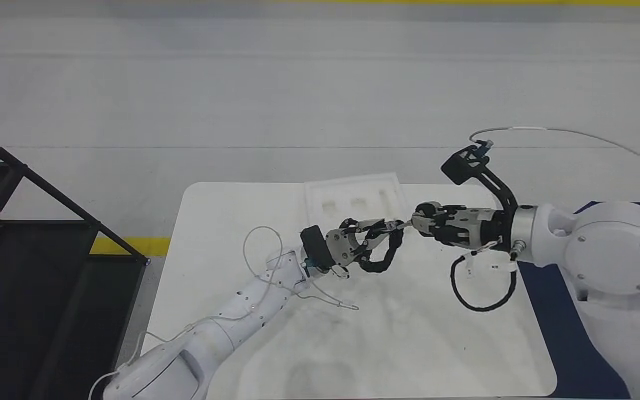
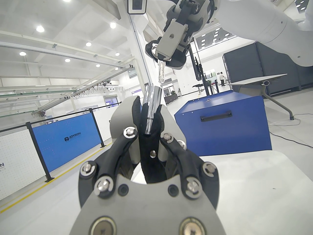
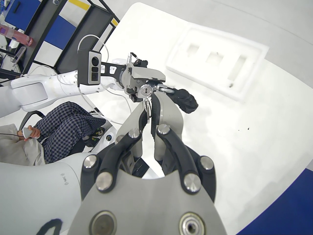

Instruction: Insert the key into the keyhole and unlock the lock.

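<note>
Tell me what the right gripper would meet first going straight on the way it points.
Probably the lock in the left gripper: the right gripper aims its key at it, seemingly not touching yet.

Two grippers: one left gripper and one right gripper. One lock, clamped in the left gripper, with one keyhole in its end (that end faces the right gripper). One key, pinched in the right gripper, close to the lock's end. One white foam tray lies beyond both grippers, with three recesses. One table lies beneath them.
</note>
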Robot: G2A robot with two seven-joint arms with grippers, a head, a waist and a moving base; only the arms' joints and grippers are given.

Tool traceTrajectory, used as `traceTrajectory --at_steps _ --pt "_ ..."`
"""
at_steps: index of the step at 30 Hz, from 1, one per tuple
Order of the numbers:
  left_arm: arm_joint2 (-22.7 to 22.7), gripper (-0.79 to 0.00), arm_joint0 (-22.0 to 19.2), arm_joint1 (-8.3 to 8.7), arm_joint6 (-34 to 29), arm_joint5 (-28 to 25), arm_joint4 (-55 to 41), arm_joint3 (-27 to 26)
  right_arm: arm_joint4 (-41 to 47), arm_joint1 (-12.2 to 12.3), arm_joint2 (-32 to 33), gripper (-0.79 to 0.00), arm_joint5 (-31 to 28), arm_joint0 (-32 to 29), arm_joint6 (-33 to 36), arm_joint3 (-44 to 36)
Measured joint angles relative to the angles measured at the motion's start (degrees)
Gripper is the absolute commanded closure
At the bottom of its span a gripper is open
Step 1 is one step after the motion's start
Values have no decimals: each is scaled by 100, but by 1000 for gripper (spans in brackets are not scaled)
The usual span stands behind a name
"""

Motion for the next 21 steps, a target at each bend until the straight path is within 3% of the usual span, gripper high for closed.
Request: traceTrajectory --at_steps 21 --pt "-69 0 88 -151 -26 279 331 52 -143 34 -202 0 225 94 -144 18"
